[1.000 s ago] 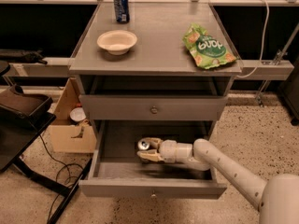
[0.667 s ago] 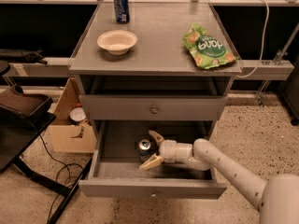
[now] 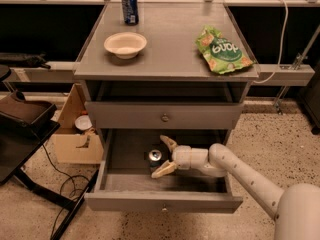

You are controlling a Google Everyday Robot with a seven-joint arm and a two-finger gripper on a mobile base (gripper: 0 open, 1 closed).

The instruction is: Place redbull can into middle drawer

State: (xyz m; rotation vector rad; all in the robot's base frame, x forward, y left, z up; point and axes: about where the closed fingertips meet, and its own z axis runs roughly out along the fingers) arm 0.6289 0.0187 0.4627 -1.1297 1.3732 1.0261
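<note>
The slim, silver-topped redbull can (image 3: pixel 154 155) is seen upright in the smooth grey tray of the open middle drawer (image 3: pixel 200 202), flanked by the spread, tapered cream fingers of the released gripper (image 3: pixel 158 157).

high frontal view, gripper (image 3: pixel 159 157) in middle drawer (image 3: pixel 125 202)

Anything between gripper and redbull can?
Nothing, per the camera view: the open gripper flanks the redbull can inside the middle drawer, fingers on either side.
</note>
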